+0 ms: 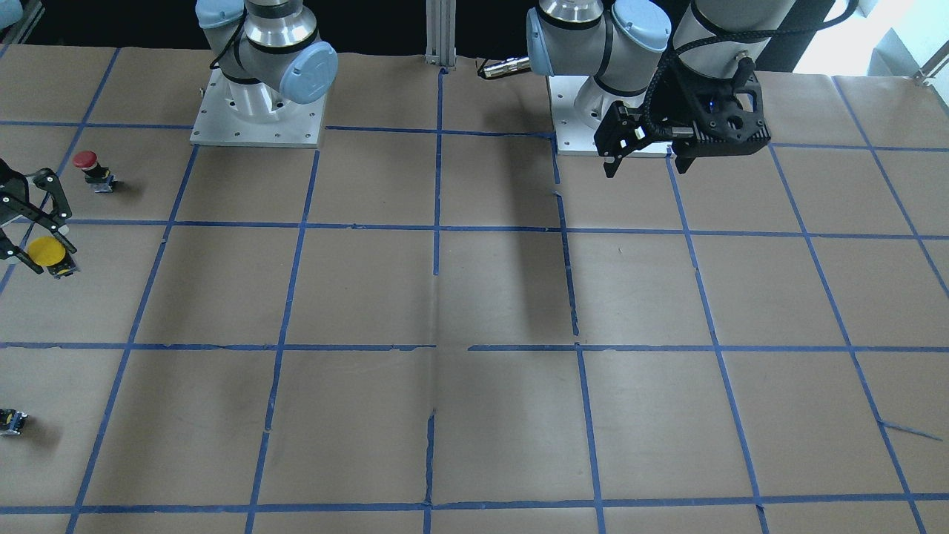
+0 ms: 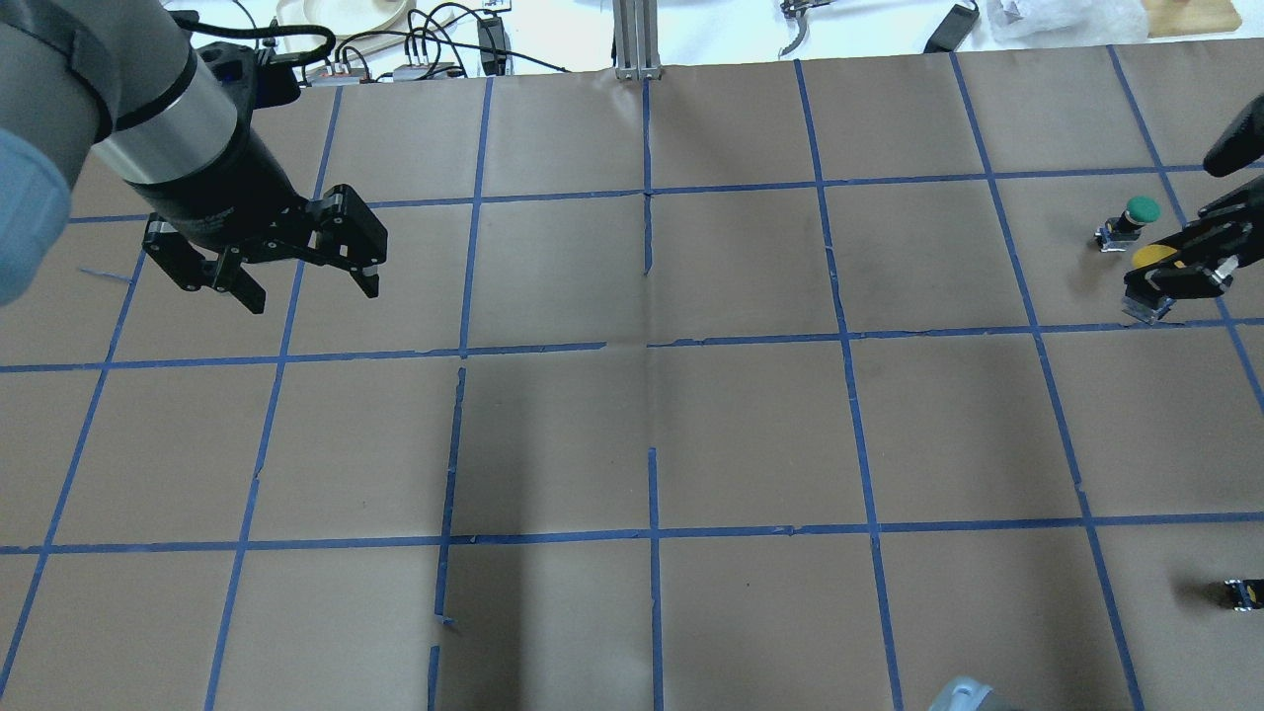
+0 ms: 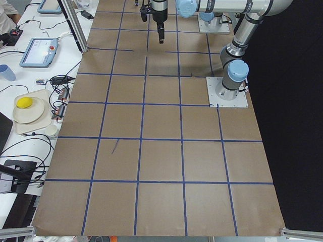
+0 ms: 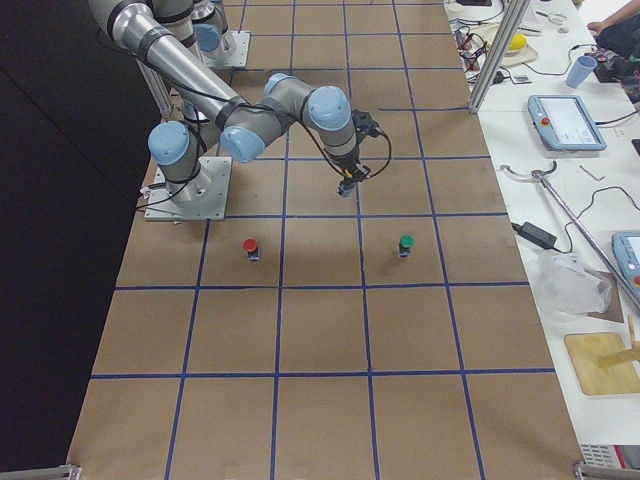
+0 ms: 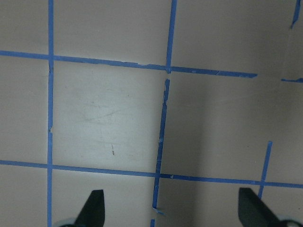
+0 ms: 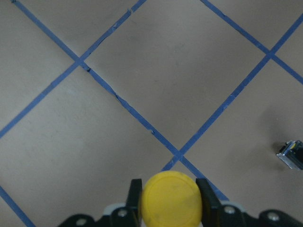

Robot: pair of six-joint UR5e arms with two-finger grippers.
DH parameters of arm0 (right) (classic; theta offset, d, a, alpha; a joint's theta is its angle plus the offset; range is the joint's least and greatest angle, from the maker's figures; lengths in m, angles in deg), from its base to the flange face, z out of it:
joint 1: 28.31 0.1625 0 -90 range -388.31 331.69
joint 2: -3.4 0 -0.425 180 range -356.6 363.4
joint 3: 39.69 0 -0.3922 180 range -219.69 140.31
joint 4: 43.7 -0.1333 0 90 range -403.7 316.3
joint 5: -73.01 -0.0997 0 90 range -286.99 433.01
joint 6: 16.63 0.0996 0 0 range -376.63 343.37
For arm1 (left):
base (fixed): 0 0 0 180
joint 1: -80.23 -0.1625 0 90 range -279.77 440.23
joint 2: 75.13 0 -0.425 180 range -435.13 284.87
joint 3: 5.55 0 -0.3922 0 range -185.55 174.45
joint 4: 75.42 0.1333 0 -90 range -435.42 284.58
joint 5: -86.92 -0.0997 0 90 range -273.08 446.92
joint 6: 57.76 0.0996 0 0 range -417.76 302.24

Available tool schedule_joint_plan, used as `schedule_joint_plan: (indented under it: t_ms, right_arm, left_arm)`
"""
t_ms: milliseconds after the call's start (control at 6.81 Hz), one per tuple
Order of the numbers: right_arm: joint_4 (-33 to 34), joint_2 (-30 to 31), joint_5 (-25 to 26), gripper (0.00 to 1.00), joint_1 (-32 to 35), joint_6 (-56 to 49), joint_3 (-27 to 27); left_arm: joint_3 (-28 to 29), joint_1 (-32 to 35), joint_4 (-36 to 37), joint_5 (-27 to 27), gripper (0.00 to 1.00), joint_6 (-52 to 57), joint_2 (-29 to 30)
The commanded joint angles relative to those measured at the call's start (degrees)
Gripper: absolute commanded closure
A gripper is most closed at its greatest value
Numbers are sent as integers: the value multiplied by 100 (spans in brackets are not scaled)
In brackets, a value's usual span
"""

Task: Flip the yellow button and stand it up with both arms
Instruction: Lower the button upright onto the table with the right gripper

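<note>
The yellow button is at the table's end on my right side, its round cap between my right gripper's fingers. My right gripper is shut on it, well above the brown paper. The base does not touch the table. The right wrist view shows the yellow cap facing the camera, with a finger pressed against each side. The overhead view shows the button in the right gripper at the right edge. My left gripper is open and empty, hovering near its own base, far from the button. It also shows in the overhead view.
A red-capped button stands close beside the right gripper. A green-capped button also stands near it. The arm base plates sit at the robot side.
</note>
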Motion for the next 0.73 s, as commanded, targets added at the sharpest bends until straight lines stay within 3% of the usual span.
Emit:
schedule_joint_plan:
  t_ms: [0, 294, 587]
  right_arm:
    - [-31, -41, -619, 93, -775, -1285, 331]
    - [-32, -120, -798, 93, -1173, -1896, 534]
    - [3, -706, -1288, 92, -1314, -1906, 509]
  left_arm:
    - [-172, -17, 49, 0, 0, 18, -130]
    - [-103, -8, 41, -18, 0, -43, -8]
    - [-146, -34, 40, -26, 0, 18, -15]
